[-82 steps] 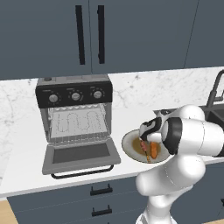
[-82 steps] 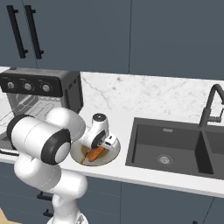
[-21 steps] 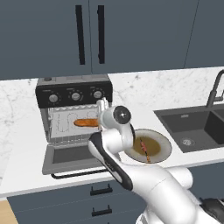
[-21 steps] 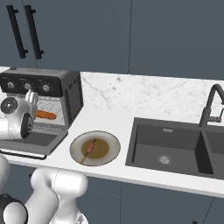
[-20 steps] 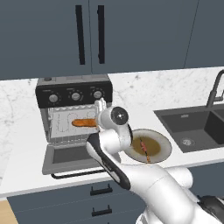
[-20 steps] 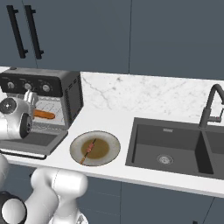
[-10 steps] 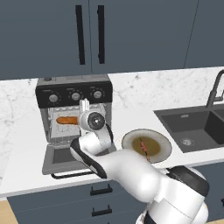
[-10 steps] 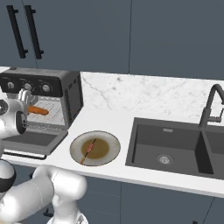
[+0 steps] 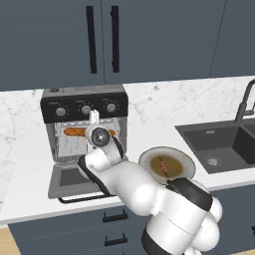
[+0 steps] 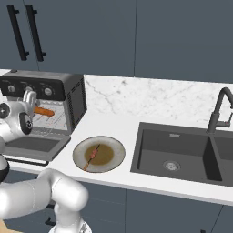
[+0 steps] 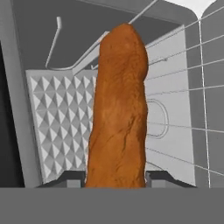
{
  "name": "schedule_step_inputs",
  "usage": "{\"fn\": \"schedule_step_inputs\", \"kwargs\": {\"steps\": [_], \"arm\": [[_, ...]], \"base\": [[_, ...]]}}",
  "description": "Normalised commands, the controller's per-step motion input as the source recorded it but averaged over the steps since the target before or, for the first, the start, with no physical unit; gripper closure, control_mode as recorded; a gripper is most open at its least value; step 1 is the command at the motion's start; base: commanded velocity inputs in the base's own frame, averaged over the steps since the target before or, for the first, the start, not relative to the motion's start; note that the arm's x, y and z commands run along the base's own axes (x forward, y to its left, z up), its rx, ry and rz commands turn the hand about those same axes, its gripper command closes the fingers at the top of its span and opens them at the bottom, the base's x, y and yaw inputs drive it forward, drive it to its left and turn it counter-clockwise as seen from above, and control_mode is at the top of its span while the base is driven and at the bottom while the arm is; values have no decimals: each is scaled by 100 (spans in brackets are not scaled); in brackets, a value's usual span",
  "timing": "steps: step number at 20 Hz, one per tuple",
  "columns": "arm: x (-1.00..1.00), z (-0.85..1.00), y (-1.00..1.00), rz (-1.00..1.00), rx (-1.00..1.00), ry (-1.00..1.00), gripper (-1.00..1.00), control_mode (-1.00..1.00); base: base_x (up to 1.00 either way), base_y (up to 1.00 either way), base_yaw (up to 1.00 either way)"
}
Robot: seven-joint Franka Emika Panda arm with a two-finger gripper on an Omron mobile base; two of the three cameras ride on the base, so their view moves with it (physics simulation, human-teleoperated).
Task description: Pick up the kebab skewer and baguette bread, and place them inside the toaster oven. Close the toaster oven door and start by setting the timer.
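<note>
- The worktop (image 9: pixel 149 124) is white marble, and everything here is best placed from the toaster oven (image 9: pixel 83 130) standing on it under the dark cabinets (image 9: pixel 99 40).
- To the right of the toaster oven, well apart, a dark sink (image 10: pixel 182 154) is sunk into the worktop, its tap (image 10: pixel 218 109) at the far right.
- The toaster oven door (image 9: pixel 74 182) lies dropped flat in front of the oven — open, and nothing lies on it that I can see.
- Between oven and sink sits a round plate (image 10: pixel 81 157), and on it the kebab skewer (image 10: pixel 93 154); thin and stiff by the look of it, best taken at the meat-covered middle so it does not tip.
- The baguette bread (image 11: pixel 118 113) is inside the oven mouth, above the wire rack (image 11: pixel 192 87) — I cannot tell if it touches. It looks light and firm, with a rough crust that should not slip.
- The gripper (image 11: pixel 116 177) is part-way closed, a fingertip at either side of the loaf near its middle; that grip leaves both ends sticking out.
- The oven's side walls stand close — little room to turn the loaf.
</note>
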Motion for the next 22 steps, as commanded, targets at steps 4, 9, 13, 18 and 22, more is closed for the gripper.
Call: {"fn": "schedule_step_inputs", "kwargs": {"steps": [4,9,13,18,22], "arm": [[37,0,0,-1,0,0,100,-100],[17,0,0,0,0,0,100,-100],[0,0,0,0,0,3,100,-100],[0,-2,-9,0,0,0,100,-100],[8,0,-19,2,0,0,100,-100]], "base": [[0,0,0],[0,0,0],[0,0,0],[0,0,0],[0,0,0]]}}
